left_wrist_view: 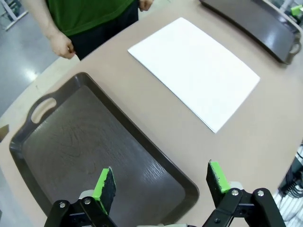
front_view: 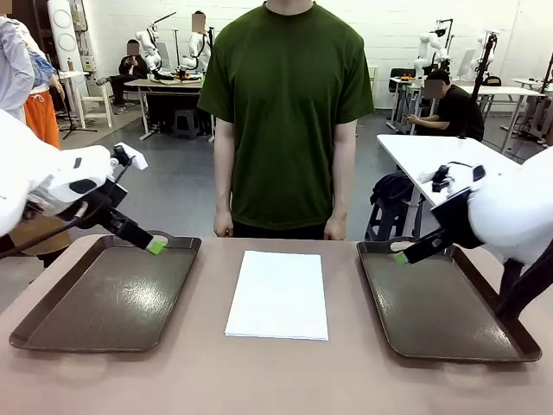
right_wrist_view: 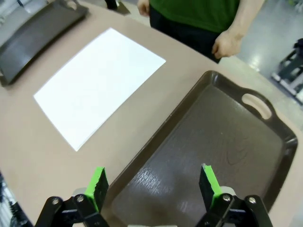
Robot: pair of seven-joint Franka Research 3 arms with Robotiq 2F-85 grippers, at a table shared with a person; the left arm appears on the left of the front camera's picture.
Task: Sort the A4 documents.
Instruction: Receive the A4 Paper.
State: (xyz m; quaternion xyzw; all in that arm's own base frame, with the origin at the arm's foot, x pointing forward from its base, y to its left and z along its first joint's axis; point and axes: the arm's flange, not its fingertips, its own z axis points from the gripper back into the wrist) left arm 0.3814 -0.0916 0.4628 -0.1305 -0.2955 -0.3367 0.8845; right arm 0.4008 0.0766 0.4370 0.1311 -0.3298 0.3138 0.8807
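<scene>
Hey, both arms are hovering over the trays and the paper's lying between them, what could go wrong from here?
The A4 documents lie flat on the table, so a pinch may crumple them or slip off. The left gripper and right gripper, both open, flank them; if both reach inward, they could collide.

A bright, open workshop hall is stretching out behind the brown table (front_view: 276, 380).

White walls (front_view: 406, 26) are closing off the far end, and the smooth grey floor (front_view: 177, 186) is catching pale glints of the even light. A white-topped table (front_view: 432, 156) is standing off to the right, with a dark bag (front_view: 393, 188) sitting on a stool beside it. Further back on the left, a long work table (front_view: 168, 85) is standing with a small stool (front_view: 184, 123) under it and a white chair (front_view: 97, 102) nearby. More white tables (front_view: 505, 89) are lining the far right, where a person (front_view: 454, 108) is sitting.
</scene>
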